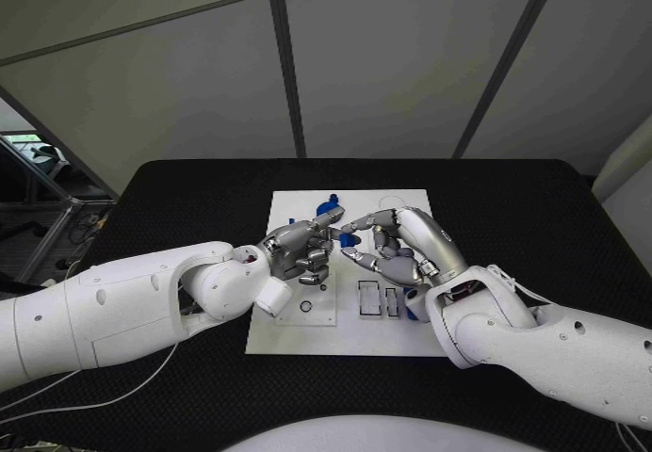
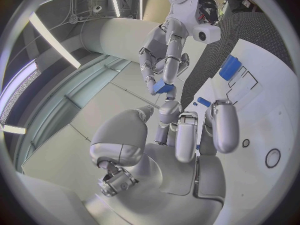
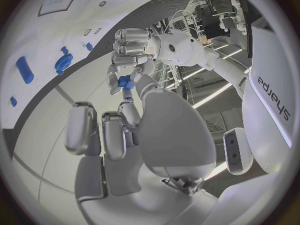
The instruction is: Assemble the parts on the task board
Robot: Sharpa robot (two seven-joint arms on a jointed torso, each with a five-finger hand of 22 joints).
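1. A small blue part (image 1: pixel 348 239) is held in the air between the two hands, above the middle of the white task board (image 1: pixel 292 334). In the left wrist view the same blue part (image 2: pixel 163 87) sits at the fingertips of the opposite hand; in the right wrist view it (image 3: pixel 125 81) shows where the fingertips of both hands meet.
2. The right hand (image 1: pixel 405 247) pinches this part at its fingertips, its other fingers curled below.
3. The left hand (image 1: pixel 301 251) faces the right hand with its fingertips reaching to the same part; whether it grips the part or only touches it, I cannot tell.
4. Just beyond the two hands, on the far end of the board, stands a blue gear-like part (image 1: pixel 328 205). The right wrist view shows it as a blue toothed disc (image 3: pixel 63 62) with a longer blue block (image 3: pixel 25 69) lying near it.
5. On the board, close under the right hand, lie pale rectangular slots (image 1: pixel 368 298); a small ring-shaped hole (image 1: pixel 307 306) sits beneath the left hand.
6. The board rests on a black worktop (image 1: pixel 177 198).
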